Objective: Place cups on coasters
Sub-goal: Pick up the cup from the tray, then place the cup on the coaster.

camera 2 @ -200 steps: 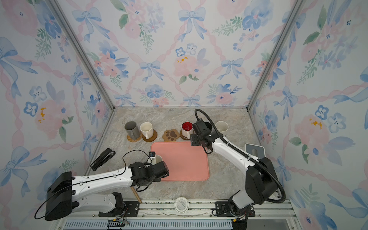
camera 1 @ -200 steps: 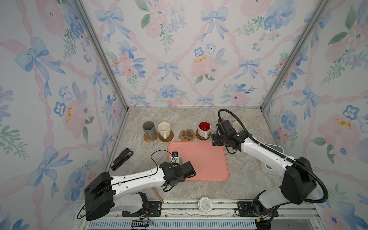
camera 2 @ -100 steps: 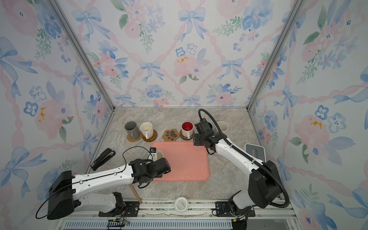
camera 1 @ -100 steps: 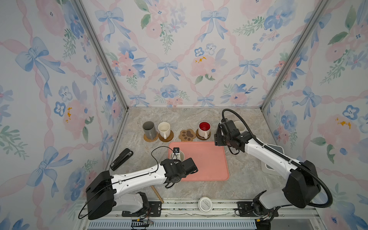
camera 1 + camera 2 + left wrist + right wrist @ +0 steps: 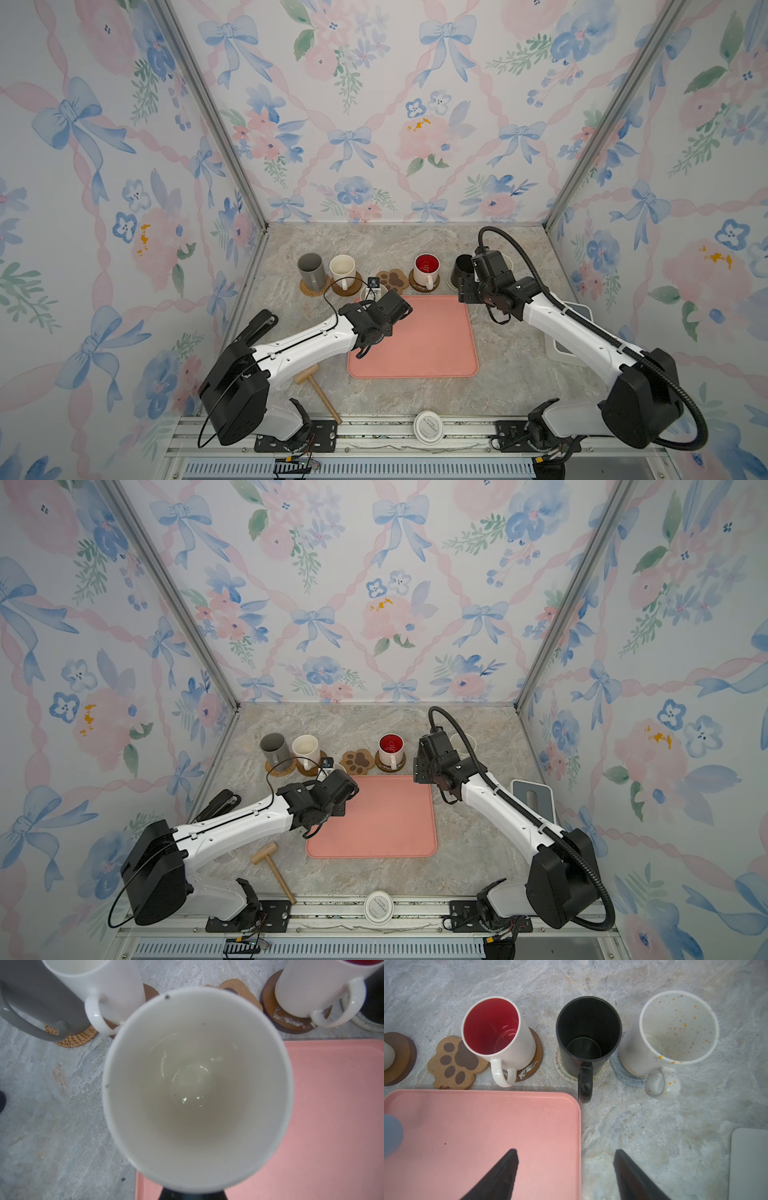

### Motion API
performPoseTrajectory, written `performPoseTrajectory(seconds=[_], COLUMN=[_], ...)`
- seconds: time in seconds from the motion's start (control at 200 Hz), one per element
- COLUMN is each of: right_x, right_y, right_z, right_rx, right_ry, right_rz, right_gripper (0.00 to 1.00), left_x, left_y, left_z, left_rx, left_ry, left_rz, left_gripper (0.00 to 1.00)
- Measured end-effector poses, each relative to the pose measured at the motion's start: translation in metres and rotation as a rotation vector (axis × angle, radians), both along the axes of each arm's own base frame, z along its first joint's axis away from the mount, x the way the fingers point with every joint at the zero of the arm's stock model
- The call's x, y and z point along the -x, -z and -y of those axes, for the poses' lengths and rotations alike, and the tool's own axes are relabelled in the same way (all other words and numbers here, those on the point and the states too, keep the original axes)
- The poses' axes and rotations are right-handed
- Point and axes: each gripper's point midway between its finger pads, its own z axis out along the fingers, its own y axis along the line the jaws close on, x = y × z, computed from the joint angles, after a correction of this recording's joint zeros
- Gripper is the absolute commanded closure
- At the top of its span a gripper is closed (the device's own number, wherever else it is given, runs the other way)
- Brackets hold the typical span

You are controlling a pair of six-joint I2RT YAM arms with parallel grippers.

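Clamping a cup (image 5: 197, 1088), left gripper (image 5: 192, 1195) hovers near paw coaster (image 5: 456, 1061)

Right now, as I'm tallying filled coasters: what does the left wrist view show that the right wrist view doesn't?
Only left wrist: the grey mug on the rattan coaster, and the pale inside of the held mug. Only right wrist: the speckled mug on the grey-blue coaster, and the open right gripper. Both: the red-lined mug on its wooden coaster, the bare paw coaster, the pink tray.

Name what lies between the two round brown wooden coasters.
The brown paw-shaped cork coaster lies between them, with nothing standing on it; the right wrist view shows it plainly.
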Motion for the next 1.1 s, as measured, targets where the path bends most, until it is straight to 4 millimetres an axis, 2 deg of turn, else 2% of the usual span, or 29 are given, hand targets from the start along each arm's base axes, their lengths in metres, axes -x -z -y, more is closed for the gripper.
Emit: performPoseTrajectory(seconds=[0.265, 0.565, 0.805, 1.1], right_x=[0.001, 0.001, 0.001, -0.001], right_y=[-0.003, 0.001, 0.005, 0.015], right_z=[0.015, 0.025, 0.025, 0.025], right_rx=[-0.002, -0.003, -0.008, -0.004], right_ry=[0.035, 0.057, 0.054, 0.054], right_rz=[0.005, -0.005, -0.02, -0.051], right_gripper=[0.24, 0.24, 0.24, 0.23], left_x=[-0.056, -0.112, -0.122, -0.124], left_y=[-0.011, 0.004, 0.014, 0.021], left_z=[0.03, 0.042, 0.053, 0.051], left_rx=[0.033, 0.024, 0.019, 0.005], left_ry=[0.071, 0.082, 0.116, 0.12], left_rz=[0.043, 0.025, 0.005, -0.009], left_gripper=[1.0, 1.0, 1.0, 1.0])
